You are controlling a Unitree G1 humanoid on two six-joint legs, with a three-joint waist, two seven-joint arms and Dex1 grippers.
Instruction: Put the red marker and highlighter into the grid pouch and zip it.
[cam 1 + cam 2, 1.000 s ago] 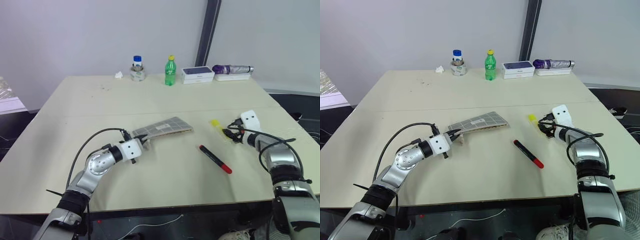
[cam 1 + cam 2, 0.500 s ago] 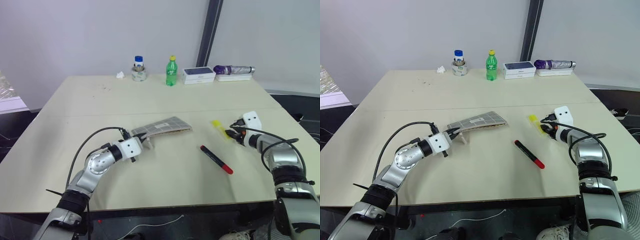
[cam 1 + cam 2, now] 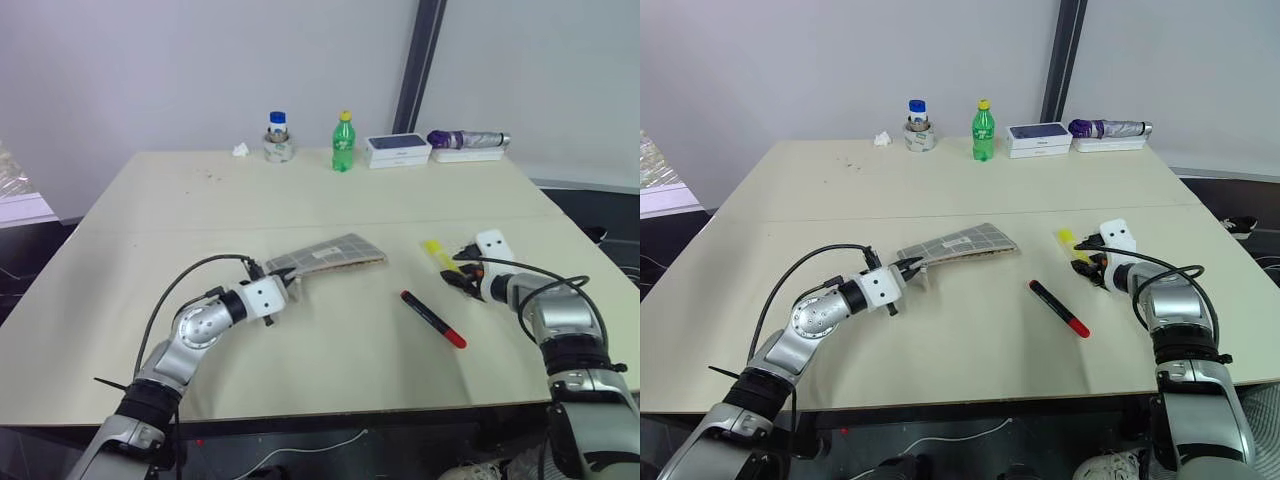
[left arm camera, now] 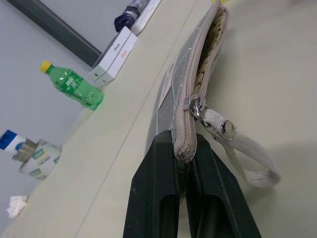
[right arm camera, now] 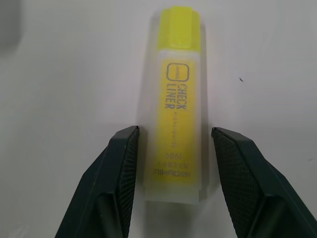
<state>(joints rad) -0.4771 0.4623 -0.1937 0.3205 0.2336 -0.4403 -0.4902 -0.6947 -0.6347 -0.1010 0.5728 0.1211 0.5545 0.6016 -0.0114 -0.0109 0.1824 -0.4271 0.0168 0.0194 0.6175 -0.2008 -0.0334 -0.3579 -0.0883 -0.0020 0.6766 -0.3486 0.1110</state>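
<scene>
On beige table — left claw clamps grid pouch, right claw apart astride highlighter.

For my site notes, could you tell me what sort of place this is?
Probably an office or lab room: a plain table against bare walls, with a green bottle, white boxes and a folded umbrella at its far edge.
</scene>
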